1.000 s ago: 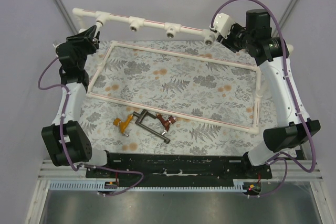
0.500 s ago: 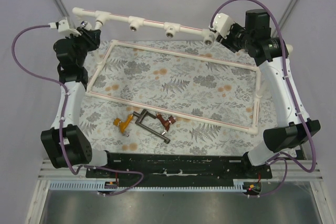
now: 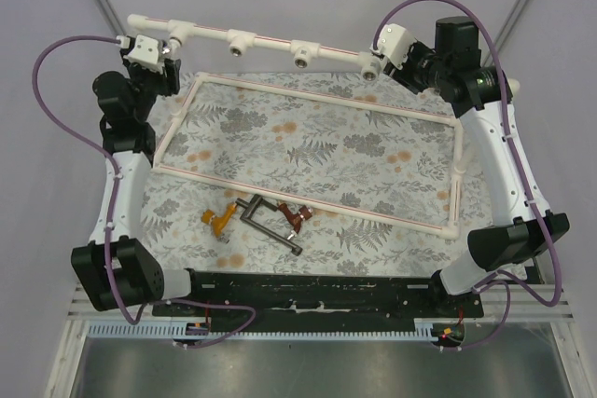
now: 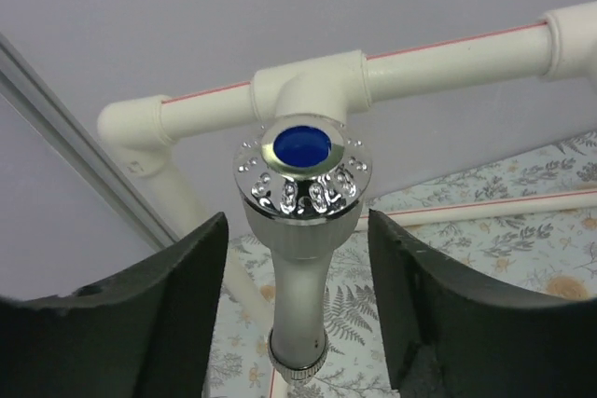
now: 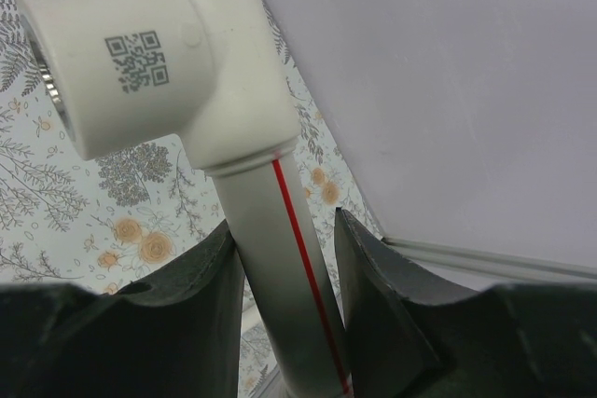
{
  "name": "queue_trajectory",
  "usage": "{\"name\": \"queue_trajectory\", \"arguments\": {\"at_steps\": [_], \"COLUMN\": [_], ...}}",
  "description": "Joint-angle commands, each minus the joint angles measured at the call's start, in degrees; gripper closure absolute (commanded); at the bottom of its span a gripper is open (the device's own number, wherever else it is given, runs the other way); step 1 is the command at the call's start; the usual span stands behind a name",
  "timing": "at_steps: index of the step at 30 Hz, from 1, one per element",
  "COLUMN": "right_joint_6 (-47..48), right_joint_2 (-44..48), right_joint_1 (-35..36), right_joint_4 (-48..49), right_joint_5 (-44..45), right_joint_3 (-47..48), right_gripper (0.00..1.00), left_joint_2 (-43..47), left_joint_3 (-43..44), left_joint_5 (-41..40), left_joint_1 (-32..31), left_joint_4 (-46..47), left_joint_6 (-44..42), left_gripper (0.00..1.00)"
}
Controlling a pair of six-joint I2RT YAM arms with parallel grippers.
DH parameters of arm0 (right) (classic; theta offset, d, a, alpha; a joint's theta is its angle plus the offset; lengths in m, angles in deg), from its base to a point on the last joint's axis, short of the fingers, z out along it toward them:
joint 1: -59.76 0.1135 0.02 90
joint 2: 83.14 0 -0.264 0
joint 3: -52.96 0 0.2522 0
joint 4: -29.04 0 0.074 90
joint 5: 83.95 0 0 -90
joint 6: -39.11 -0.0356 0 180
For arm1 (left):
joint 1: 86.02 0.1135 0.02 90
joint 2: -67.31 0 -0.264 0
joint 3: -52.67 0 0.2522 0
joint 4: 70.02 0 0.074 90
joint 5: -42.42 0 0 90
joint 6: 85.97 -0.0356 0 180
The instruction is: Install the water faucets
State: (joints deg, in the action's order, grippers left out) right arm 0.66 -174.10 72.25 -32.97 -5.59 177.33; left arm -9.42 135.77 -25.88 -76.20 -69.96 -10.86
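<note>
at the far left end of the table: left gripper (image 3: 168, 62), lifted up to the pipe rail (image 3: 270, 42). fingers (image 4: 177, 305) apart, one on each side of the white faucet (image 4: 300, 179), with a clear gap on both sides and no contact. white faucet already seated in the leftmost tee socket (image 4: 308, 86) of the rail and pointing toward the wrist camera. shiny metal cap with a blue dot in the middle, white body below it, metal ring at the lower end. from above, only a small piece of this faucet visible, between the left gripper and the rail.

at the far right end: right gripper (image 3: 382, 61), clamped on the pipe rail. in its wrist view, both dark fingers (image 5: 201, 277) close against the white tube with the thin red line, just below the rightmost tee socket (image 5: 121, 62). printed square code on the side of this socket, metal-ringed opening turned to the left edge of that view.

on the near part of the flowered cloth (image 3: 373, 151), well apart from both grippers: three more faucets, lying close together. orange faucet (image 3: 218, 219) at the left, grey faucet (image 3: 270, 225) in the middle and the biggest of the three, red-brown faucet (image 3: 297, 218) at the right. red-brown one touching or almost touching the grey one; not possible to tell which. just beyond them, the near side of the pipe frame (image 3: 317, 100), a thin white rectangle lying flat on the cloth.
</note>
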Motion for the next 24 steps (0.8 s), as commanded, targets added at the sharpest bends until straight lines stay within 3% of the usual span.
{"name": "queue_trajectory", "arguments": {"at_steps": [1,3,9,15,20,24], "right_joint_6": [-5.05,-5.14,-5.23,-5.41,-5.41,-5.41], "right_joint_2": [-1.77,-2.12,-2.29,-2.82,-2.91,-2.56], "right_joint_1": [-0.10,-0.01,-0.01,-0.10,0.08,0.17], "right_joint_4": [-1.76,-1.85,-1.94,-2.20,-2.29,-2.20], "right_joint_5": [2.59,2.32,2.41,1.88,1.36,1.27], "right_joint_3": [-0.57,-0.39,-0.30,0.14,0.31,0.05], "right_gripper": [1.00,1.00,1.00,1.00,1.00,1.00], "left_joint_2": [5.62,7.29,11.95,16.08,15.56,13.45], "left_joint_3": [0.71,0.79,3.51,3.35,-0.16,-4.91], "left_joint_5": [-3.93,-6.21,-15.43,-29.67,-26.45,-19.26], "left_joint_1": [-0.07,-0.07,0.02,0.19,0.72,0.72], "left_joint_4": [3.84,4.19,-2.99,-13.54,-17.61,-11.65], "left_joint_6": [6.08,11.70,32.52,62.56,84.63,101.96], "left_gripper": [0.28,0.22,0.19,0.19,0.19,0.19]}}
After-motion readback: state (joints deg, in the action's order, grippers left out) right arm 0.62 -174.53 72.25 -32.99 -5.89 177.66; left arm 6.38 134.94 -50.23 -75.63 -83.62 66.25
